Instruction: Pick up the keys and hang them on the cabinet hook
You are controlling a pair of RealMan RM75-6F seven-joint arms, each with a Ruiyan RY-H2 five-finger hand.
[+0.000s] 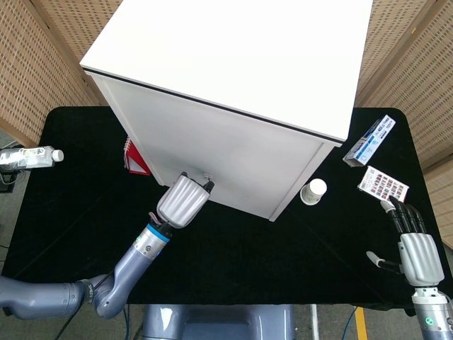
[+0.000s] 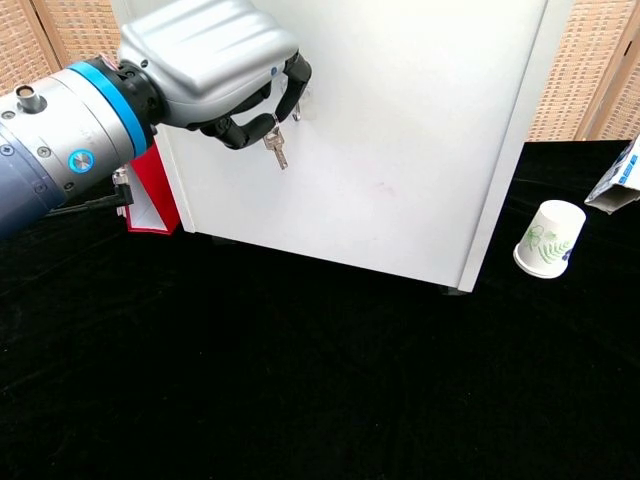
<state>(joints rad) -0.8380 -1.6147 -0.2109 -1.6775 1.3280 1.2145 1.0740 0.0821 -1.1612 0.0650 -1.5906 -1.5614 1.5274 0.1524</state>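
Two hands show. The left hand (image 2: 215,60) is raised against the white cabinet (image 2: 420,130) front, its curled fingers (image 2: 285,95) pinching the keys (image 2: 277,146), which dangle just below the fingertips and right at the cabinet hook (image 2: 300,100); whether the ring is over the hook cannot be told. The right hand (image 1: 416,251) rests with fingers spread, holding nothing, near the table edge (image 1: 212,301), close to a patterned card (image 1: 383,185). A paper cup (image 2: 545,238) lies beside the cabinet.

The small silver keys (image 2: 277,148) hang down from the left hand's (image 2: 215,62) fingers, right by the cabinet hook (image 2: 298,102).
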